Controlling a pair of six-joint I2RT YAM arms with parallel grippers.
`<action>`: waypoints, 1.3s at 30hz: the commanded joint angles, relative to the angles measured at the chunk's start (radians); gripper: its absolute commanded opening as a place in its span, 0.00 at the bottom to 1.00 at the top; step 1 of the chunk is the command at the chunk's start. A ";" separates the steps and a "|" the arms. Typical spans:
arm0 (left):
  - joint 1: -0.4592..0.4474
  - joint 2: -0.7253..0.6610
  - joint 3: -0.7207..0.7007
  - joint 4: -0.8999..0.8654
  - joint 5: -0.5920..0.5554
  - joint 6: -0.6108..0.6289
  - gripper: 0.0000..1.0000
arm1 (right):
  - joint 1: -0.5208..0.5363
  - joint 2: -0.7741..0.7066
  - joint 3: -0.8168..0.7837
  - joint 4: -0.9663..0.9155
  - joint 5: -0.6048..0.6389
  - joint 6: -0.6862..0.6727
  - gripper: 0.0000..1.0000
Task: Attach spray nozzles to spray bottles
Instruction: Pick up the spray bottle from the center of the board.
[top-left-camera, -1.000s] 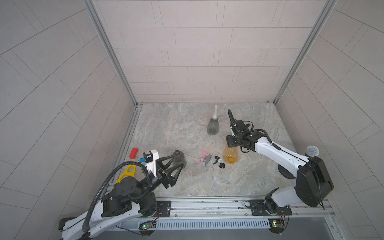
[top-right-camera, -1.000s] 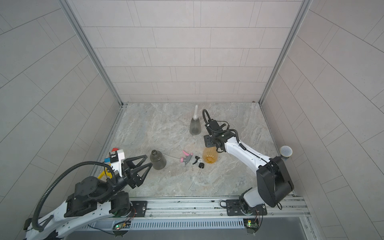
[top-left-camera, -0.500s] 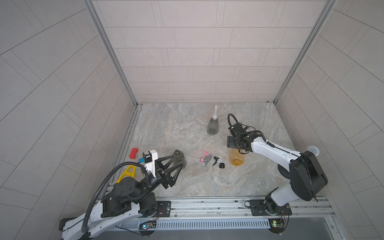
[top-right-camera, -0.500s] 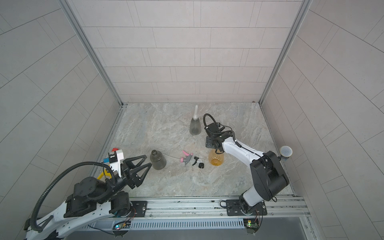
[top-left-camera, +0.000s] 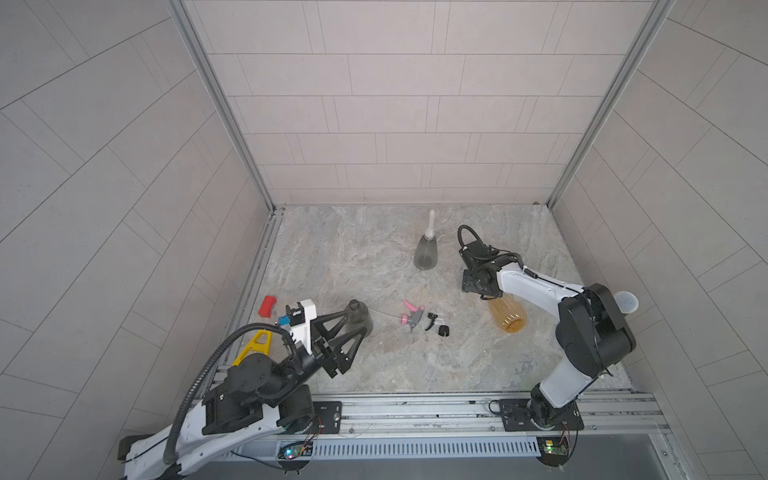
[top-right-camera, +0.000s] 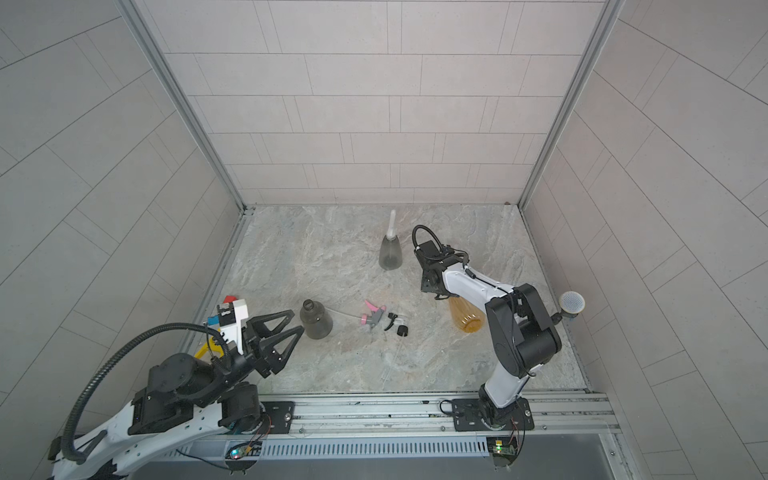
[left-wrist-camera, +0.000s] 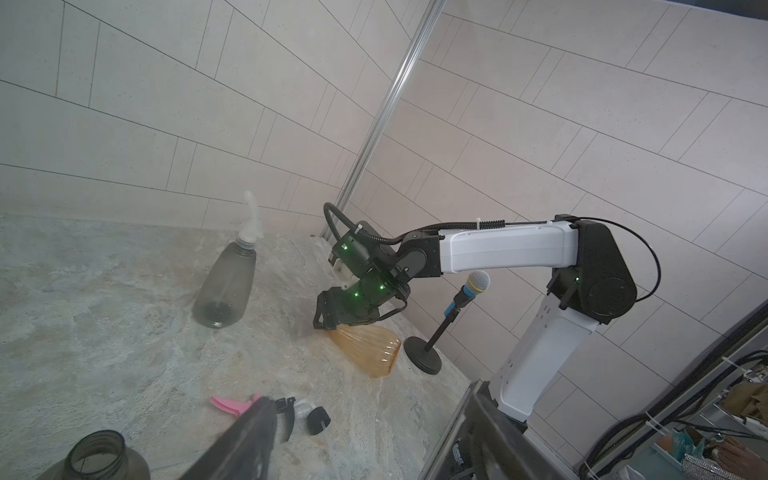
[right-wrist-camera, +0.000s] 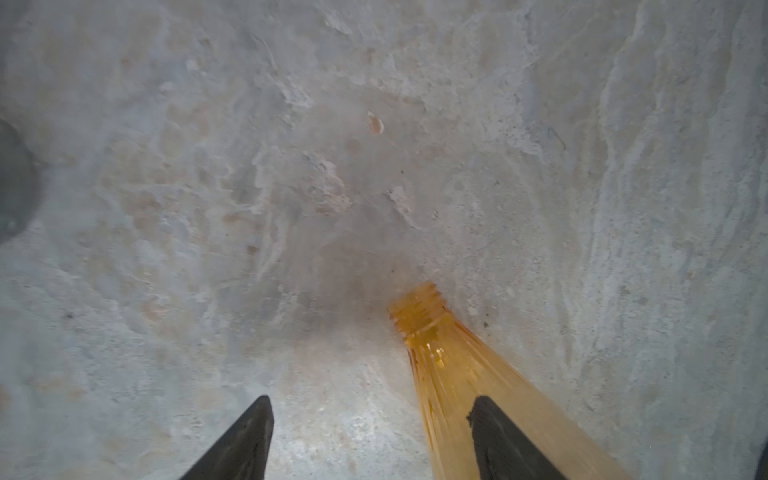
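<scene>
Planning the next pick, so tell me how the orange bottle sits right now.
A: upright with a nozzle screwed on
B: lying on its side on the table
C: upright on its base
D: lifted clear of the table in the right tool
B: the orange bottle lies on its side on the table, threaded neck bare, with the right tool open above it.

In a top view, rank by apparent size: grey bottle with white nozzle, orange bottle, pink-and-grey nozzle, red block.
1. grey bottle with white nozzle and orange bottle: unsure, the right arm hides part of the orange one.
2. pink-and-grey nozzle.
3. red block, slightly smaller.
</scene>
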 joint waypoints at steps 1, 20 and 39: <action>0.002 -0.010 -0.010 0.021 0.007 0.007 0.77 | -0.025 0.004 -0.027 -0.024 0.043 -0.062 0.75; 0.002 -0.030 -0.017 0.032 0.017 0.007 0.77 | -0.107 0.175 0.186 -0.248 0.142 -0.312 0.76; 0.002 -0.043 -0.017 0.030 0.018 0.004 0.77 | -0.187 0.294 0.185 -0.326 -0.073 -0.354 0.43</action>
